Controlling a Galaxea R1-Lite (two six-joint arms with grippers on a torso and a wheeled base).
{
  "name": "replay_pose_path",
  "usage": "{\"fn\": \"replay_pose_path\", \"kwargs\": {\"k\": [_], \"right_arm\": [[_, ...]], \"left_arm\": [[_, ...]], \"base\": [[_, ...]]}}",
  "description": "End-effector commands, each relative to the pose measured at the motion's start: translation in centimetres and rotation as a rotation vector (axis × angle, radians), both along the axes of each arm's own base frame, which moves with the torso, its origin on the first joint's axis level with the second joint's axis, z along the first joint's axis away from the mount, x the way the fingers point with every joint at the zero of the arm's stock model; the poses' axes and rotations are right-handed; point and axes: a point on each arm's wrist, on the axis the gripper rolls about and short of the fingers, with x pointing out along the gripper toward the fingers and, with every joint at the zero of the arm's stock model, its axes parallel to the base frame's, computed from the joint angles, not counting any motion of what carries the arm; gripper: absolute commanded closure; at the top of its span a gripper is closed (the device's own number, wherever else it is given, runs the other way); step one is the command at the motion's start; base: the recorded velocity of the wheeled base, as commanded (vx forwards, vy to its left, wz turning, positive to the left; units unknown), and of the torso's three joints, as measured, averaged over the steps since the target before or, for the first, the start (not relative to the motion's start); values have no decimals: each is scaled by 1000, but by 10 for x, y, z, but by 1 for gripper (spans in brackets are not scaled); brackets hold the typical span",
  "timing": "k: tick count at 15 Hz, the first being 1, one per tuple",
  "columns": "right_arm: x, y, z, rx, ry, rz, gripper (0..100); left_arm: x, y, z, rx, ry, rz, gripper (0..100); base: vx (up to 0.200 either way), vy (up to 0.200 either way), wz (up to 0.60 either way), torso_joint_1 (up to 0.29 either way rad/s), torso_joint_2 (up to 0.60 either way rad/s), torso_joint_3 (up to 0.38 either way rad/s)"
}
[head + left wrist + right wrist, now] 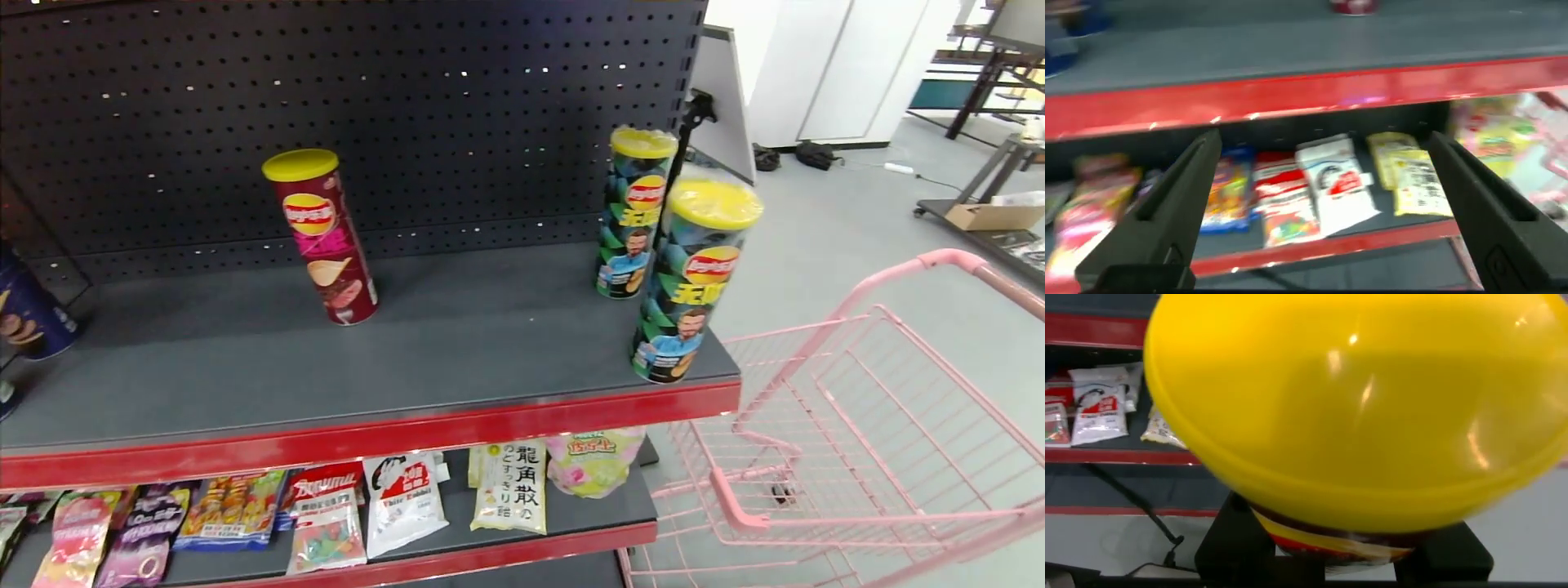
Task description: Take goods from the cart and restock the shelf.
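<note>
Right gripper (1339, 554) clamped on a yellow-lidded chip can (1355, 400); left gripper (1323, 147) jaws wide open, facing lower-shelf snack bags (1327, 184).

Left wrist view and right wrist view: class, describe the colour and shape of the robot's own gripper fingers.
The left gripper has two long, matte black fingers, flat-sided and angular like slabs. The right gripper has black, blocky fingers either side of the chip can.
</note>
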Motion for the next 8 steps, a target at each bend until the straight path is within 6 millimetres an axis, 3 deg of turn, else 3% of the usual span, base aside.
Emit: {"fn": "replay_pose_path", "kwargs": {"k": [1, 4, 8], "right_arm": [[1, 0, 0, -2, 4, 0, 100], [-5, -1, -14, -48, -11, -14, 100], [-11, -3, -24, -9, -124, 26, 100]], "left_arm": [[0, 0, 0, 0, 0, 0, 0], [0, 0, 0, 4, 0, -2, 0], [0, 0, 0, 6, 0, -2, 0]], "base": [[0, 0, 600, 2, -2, 12], [0, 0, 0, 0, 0, 0], [0, 200, 0, 1, 0, 0]]}}
